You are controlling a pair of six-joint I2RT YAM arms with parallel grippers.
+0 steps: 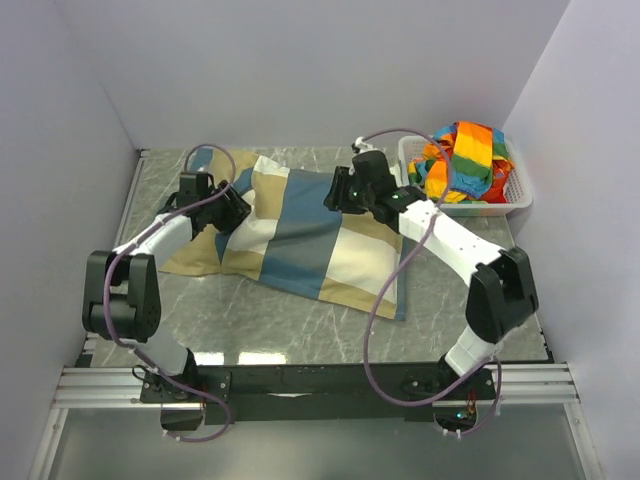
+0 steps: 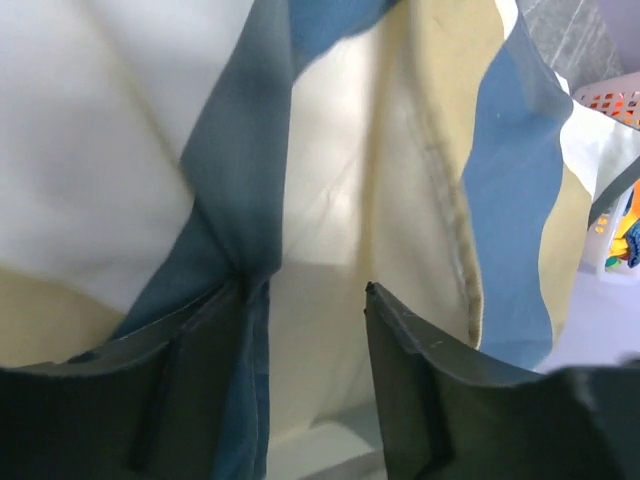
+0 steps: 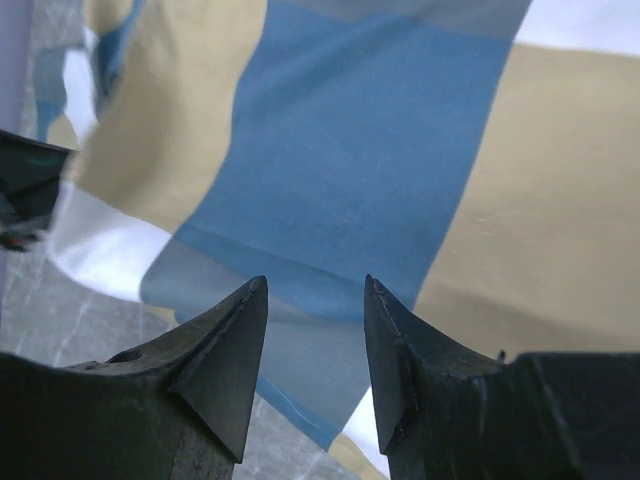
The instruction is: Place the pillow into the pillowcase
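The pillowcase, in blue, tan and off-white blocks, lies plump across the middle of the table. The pillow does not show as a separate thing in the top view. My left gripper is at the case's left end. In the left wrist view it is open, blue cloth drapes over the left finger, and pale cream fabric lies between the fingers. I cannot tell whether that is pillow or case. My right gripper is open and empty just above the case's far edge.
A white basket with a rainbow-striped cloth stands at the back right, close to the right arm's wrist. It also shows in the left wrist view. Walls close in the table on the left, back and right.
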